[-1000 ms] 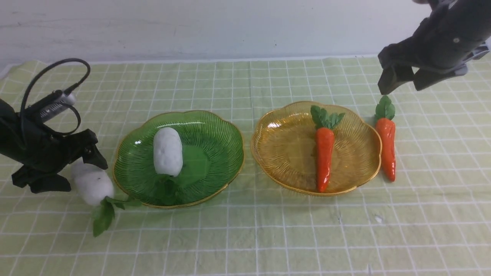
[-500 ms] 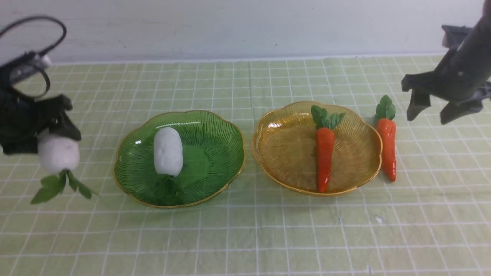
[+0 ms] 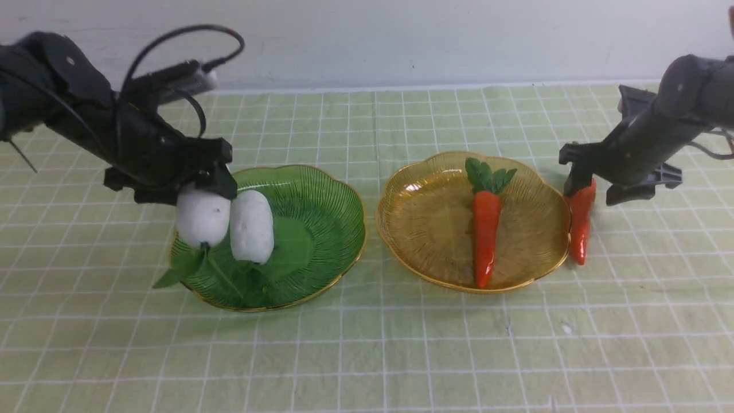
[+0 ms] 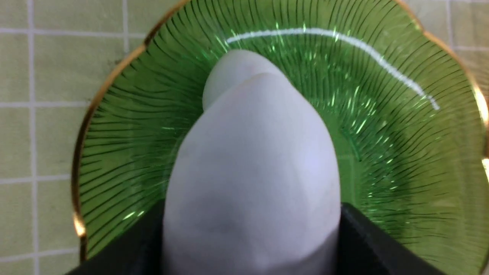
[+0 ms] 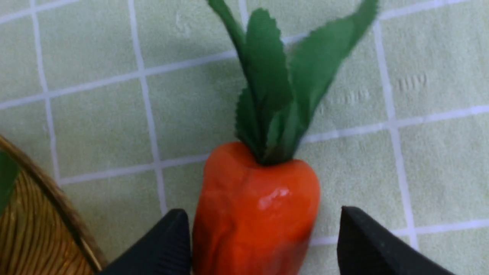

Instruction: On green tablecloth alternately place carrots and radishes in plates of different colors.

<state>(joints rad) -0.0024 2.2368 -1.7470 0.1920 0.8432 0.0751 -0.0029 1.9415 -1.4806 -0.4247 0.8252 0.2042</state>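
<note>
My left gripper (image 3: 189, 192) is shut on a white radish (image 3: 202, 218), also seen in the left wrist view (image 4: 252, 175), and holds it over the left rim of the green plate (image 3: 321, 229). A second radish (image 3: 251, 226) lies in that plate. The amber plate (image 3: 424, 229) holds one carrot (image 3: 485, 232). A second carrot (image 3: 580, 226) lies on the green tablecloth (image 3: 367, 344) just right of the amber plate. My right gripper (image 3: 596, 192) is open with its jaws on either side of that carrot's thick end (image 5: 256, 206); the right jaw stands apart from it.
A pale wall runs behind the table's far edge. The amber plate's rim (image 5: 49, 198) lies close beside the right gripper's left finger (image 5: 164, 244). Cloth stretches bare in front of both plates.
My left gripper lifted the radish off the cloth and carried it right, over the green plate's rim. My right gripper came down from above and now straddles the carrot's thick end.
</note>
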